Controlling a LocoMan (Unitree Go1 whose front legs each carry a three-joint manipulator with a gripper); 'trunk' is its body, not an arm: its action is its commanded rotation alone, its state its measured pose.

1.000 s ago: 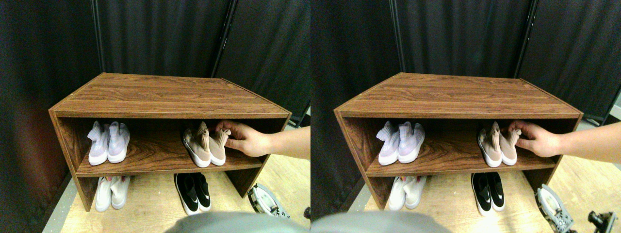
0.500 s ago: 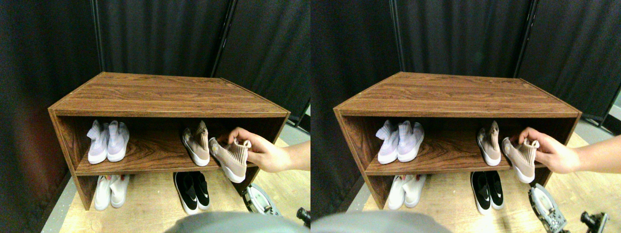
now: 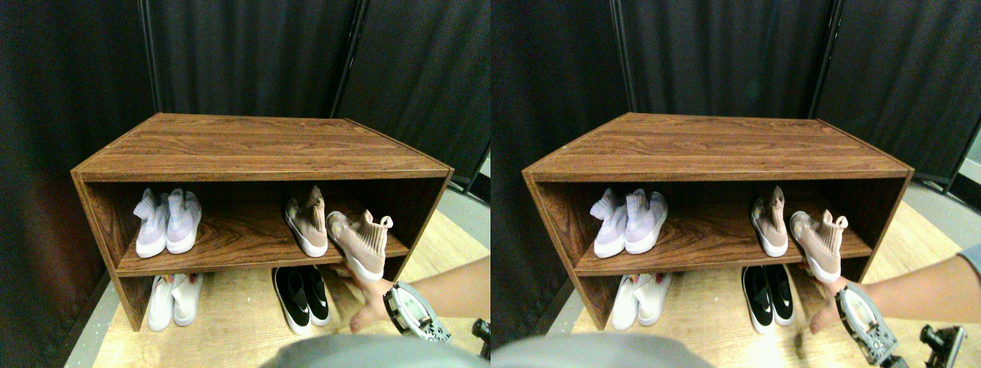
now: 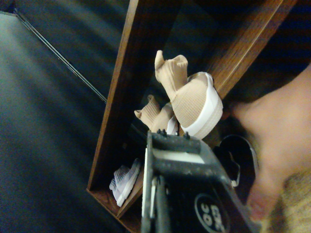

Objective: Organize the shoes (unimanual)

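Note:
On the middle board of the wooden shoe rack (image 3: pixel 260 146), a lavender pair (image 3: pixel 167 222) stands at the left. One pinkish-beige shoe (image 3: pixel 306 224) stands at the right. Its mate (image 3: pixel 360 244) lies askew with its toe past the board's front edge; the wrist view shows this mate (image 4: pixel 194 97) close ahead, with the other beige shoe (image 4: pixel 155 114) behind it. On the floor beneath are a white pair (image 3: pixel 175 300) and a black pair (image 3: pixel 301 297). My right gripper (image 3: pixel 414 313) hovers low at the right, below and in front of the askew shoe, touching nothing.
A person's hand (image 3: pixel 368 305) reaches in from the right, below the askew shoe and just beside my gripper; in the wrist view the hand (image 4: pixel 277 145) is blurred. Dark curtains (image 3: pixel 253 54) hang behind the rack. The wooden floor (image 3: pixel 230 330) lies in front.
The person's hand pulled one beige shoe away from its mate to the board's front edge, let it go and dropped below the board. The view has shifted slightly.

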